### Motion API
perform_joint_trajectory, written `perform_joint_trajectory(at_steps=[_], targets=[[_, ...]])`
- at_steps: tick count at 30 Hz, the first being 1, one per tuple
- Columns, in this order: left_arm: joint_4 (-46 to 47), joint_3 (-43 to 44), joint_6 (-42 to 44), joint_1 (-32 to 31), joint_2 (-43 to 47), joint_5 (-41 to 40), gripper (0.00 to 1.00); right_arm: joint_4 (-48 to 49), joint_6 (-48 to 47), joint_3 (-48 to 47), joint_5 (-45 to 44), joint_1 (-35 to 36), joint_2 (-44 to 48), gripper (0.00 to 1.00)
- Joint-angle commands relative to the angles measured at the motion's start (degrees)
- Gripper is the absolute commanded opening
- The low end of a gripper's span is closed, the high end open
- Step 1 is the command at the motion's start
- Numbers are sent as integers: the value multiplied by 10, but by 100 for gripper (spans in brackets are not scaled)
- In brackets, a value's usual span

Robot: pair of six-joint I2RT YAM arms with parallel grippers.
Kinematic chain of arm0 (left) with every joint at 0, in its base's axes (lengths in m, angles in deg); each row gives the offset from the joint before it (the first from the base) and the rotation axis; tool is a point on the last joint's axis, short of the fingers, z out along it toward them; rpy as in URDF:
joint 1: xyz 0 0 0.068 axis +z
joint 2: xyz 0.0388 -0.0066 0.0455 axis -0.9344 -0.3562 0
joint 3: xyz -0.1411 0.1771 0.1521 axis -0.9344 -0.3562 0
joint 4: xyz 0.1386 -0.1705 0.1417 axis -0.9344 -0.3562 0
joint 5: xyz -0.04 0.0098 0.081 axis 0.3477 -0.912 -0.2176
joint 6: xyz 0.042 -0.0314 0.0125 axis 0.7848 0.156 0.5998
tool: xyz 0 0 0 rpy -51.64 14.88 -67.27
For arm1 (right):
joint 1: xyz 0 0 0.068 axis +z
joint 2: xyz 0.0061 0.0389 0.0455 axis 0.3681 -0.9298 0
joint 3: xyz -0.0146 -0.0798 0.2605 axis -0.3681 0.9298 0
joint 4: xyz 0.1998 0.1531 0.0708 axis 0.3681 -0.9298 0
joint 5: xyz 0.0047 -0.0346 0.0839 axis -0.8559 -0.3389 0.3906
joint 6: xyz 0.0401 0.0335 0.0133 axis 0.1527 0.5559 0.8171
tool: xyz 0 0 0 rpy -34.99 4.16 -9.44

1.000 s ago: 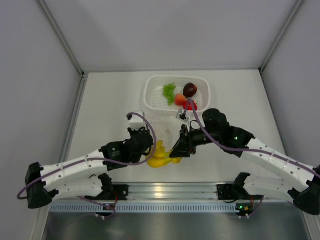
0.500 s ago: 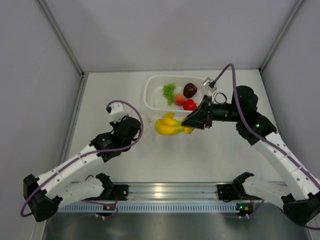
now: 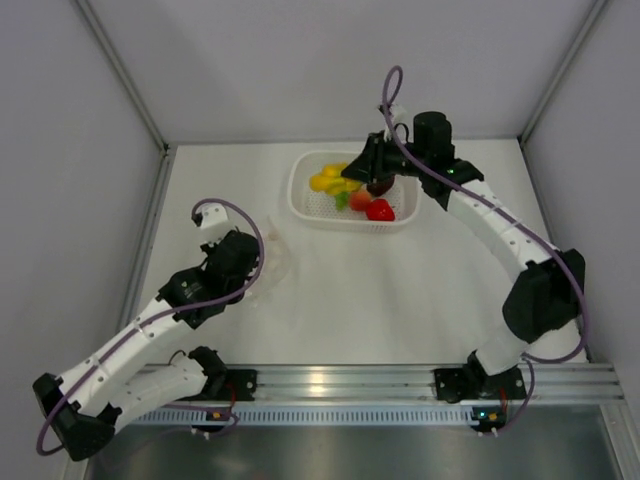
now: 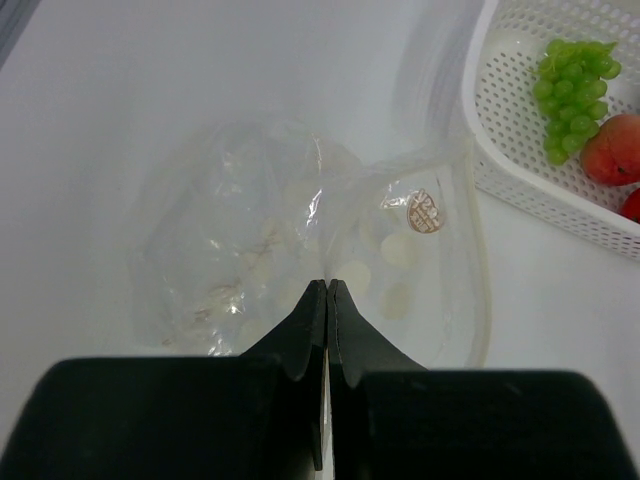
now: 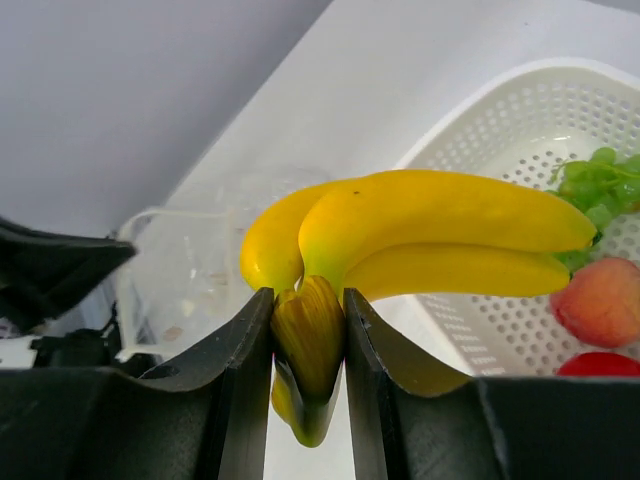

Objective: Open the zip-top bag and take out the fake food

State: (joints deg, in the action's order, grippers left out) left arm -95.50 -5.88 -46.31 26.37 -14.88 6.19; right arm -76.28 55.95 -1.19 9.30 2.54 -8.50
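While the right gripper [image 5: 308, 335] pinches the banana bunch [image 5: 430, 235] by its stem above the white basket [image 5: 520, 110], upper centre, it may twist loose; the left gripper [image 4: 327, 300], pressed together, nips the zip-top bag [image 4: 250, 230], mid-left.

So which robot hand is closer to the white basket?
The right. The right gripper hangs over the basket, clamped on the banana bunch. The left gripper is off to its side, pinching the zip-top bag.

The right end effector [image 3: 350, 177] lifted the banana bunch [image 3: 326, 180] across to above the basket [image 3: 297, 202], while the left end effector [image 4: 327, 292] pulled the zip-top bag [image 4: 240, 230] leftward.
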Motion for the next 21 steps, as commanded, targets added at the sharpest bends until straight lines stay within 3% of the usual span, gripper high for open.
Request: perform_joint_trajectory(at_steps=[1, 5, 9, 15, 21], targets=[[-24, 31, 20, 7, 29, -10, 0, 64, -73, -54, -9, -6, -50, 0], [-26, 39, 34, 10, 41, -7, 0, 56, -144, -111, 32, -6, -142, 0], [-26, 47, 44, 11, 37, -4, 0, -15, -229, -217, 64, -5, -222, 0], [-25, 43, 47, 11, 27, 0, 0, 12, -342, -219, 115, -3, -283, 0], [-26, 41, 56, 12, 23, 6, 0, -47, -430, -255, 181, -17, -334, 2]])
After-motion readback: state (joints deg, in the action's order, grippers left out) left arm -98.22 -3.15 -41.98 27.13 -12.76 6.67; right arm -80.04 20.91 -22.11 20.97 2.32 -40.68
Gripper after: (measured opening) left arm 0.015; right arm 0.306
